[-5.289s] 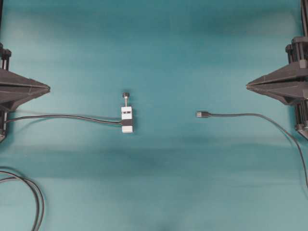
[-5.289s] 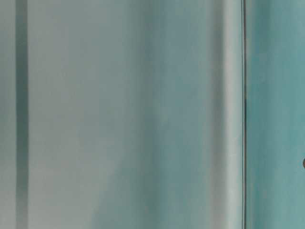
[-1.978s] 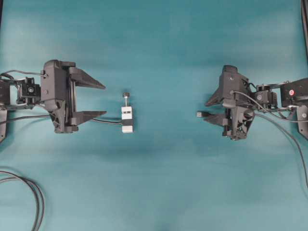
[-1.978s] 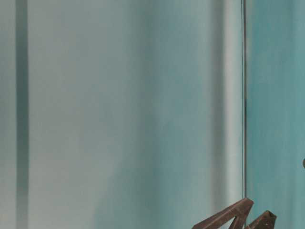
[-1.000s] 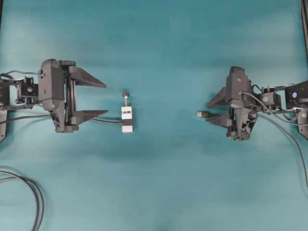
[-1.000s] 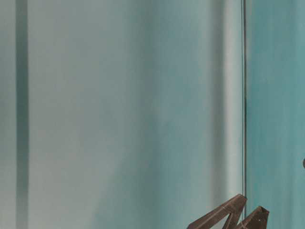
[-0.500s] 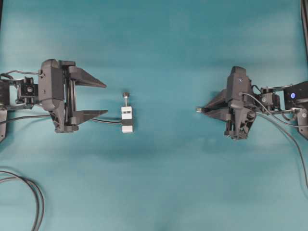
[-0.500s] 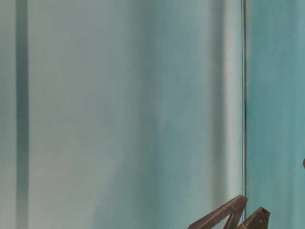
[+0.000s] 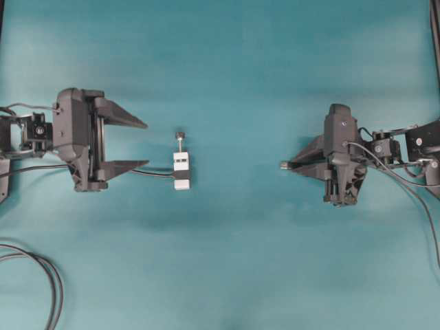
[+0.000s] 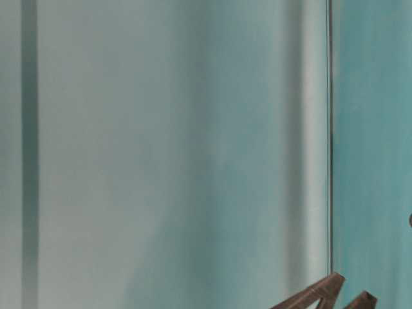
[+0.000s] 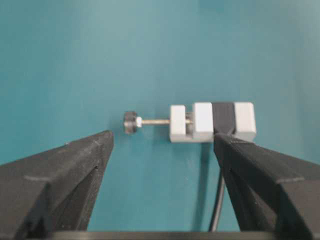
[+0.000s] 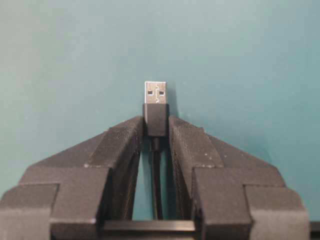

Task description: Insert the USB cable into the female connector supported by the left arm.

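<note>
Right hand [image 12: 156, 131] slanted down, clamped on USB cable [image 12: 156, 117]; left hand [image 9: 146, 144] slanted down, agape.

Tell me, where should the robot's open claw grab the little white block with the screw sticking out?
Best guess: the left tool should pinch the female connector on its white body, coming along the table from the cable side. The fingers already stand wide open short of it. The thin pin with its knob looks too slim and the black cable too floppy to grip.

Black tapered fingers [image 12: 115, 150] (matte, textured)
</note>
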Controlling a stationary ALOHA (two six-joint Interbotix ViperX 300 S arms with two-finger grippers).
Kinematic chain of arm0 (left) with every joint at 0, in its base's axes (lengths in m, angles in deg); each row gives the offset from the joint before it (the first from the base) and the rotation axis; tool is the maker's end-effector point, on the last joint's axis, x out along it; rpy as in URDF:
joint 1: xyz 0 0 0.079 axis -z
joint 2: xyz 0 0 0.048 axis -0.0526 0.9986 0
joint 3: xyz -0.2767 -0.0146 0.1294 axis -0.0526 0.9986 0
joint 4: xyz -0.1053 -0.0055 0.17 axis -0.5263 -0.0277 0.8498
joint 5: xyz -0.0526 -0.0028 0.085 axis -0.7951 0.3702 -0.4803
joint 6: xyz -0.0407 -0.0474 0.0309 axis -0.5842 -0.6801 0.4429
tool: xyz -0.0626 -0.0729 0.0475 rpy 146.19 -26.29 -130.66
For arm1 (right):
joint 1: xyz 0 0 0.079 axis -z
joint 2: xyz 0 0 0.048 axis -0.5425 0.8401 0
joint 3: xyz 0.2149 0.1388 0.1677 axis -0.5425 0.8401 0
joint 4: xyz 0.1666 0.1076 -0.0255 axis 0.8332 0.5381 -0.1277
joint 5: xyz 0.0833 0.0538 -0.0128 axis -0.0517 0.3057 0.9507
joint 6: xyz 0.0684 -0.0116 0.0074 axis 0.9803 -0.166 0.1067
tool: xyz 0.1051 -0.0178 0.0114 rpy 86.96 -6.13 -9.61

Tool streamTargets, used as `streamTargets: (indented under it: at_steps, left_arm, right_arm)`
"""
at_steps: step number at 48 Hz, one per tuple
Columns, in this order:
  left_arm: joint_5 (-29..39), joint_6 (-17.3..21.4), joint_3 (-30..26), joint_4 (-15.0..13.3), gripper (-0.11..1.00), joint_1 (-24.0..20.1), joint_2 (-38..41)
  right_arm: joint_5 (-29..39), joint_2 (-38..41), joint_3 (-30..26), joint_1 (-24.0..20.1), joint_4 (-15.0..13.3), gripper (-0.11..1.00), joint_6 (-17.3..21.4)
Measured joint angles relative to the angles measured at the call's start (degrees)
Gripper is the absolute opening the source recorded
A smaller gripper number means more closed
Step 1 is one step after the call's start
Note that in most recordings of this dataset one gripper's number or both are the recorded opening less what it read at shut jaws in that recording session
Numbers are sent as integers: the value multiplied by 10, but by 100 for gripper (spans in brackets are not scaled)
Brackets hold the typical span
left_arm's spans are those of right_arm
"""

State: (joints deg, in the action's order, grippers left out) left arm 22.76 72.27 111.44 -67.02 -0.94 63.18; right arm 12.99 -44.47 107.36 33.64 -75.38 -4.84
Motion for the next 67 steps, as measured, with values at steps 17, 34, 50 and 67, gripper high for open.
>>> streamTargets:
  at_steps: [17,34,50,67]
  left_arm:
    - [0,-1,4,0,93,9,0]
    - [0,-1,4,1,93,25,1]
    - [-8,-10,4,1,93,34,14]
    - [-89,-40,4,1,93,56,91]
  right_arm:
    - [28,-1,-1,0,-3,22,-4]
    - [147,-10,-45,0,-3,22,-65]
    - [197,-20,-82,6,-4,22,-109]
    - [132,-31,-82,25,-4,22,-110]
